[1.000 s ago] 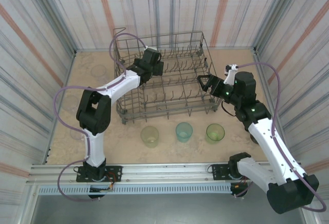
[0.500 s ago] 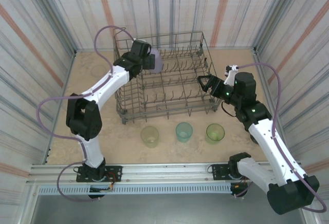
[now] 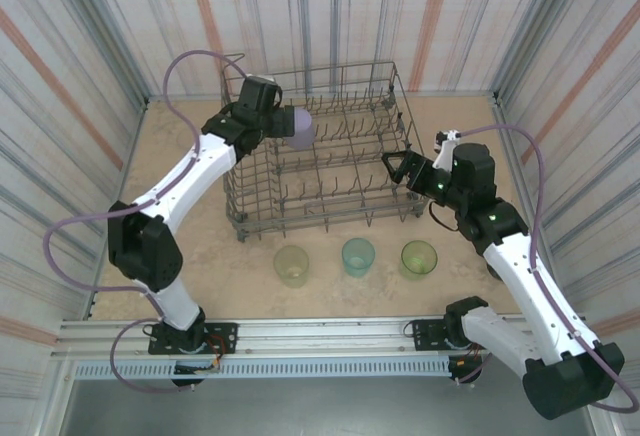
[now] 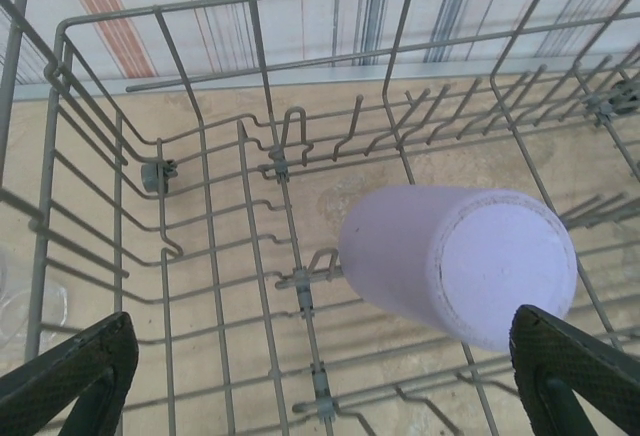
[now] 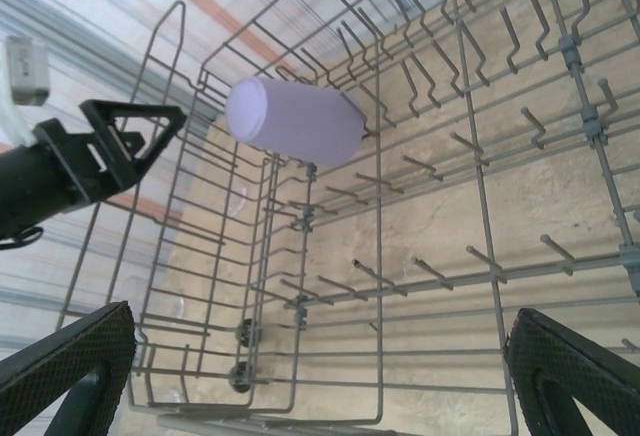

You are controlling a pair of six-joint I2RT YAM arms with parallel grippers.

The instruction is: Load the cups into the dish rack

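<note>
Lavender cup point(image 4: 455, 261) set tilted, base up, in the dish rack's point(image 3: 330, 218) far-left corner.
Left fingers point(image 4: 70, 371) and right fingers point(image 5: 60, 366) are spread wide, empty; next, the teal cup point(image 3: 357, 255) on the table point(image 3: 200, 246) is to be fetched.

The table point(image 3: 230, 256) has a pale beige, faintly mottled, stone-like top. Three walls close it in, all covered in thin vertical stripes of grey, white and blue with a few broader orange-red bands. The back wall point(image 3: 330, 16) rises from the table's far edge, the left wall point(image 3: 60, 106) and right wall point(image 3: 590, 76) from its sides, both leaning outward in the top view. A silver aluminium rail point(image 3: 320, 334) runs along the table's near edge, with a grey slotted strip point(image 3: 330, 368) just below it. The light is soft and even, and shadows on the table are faint.
</note>
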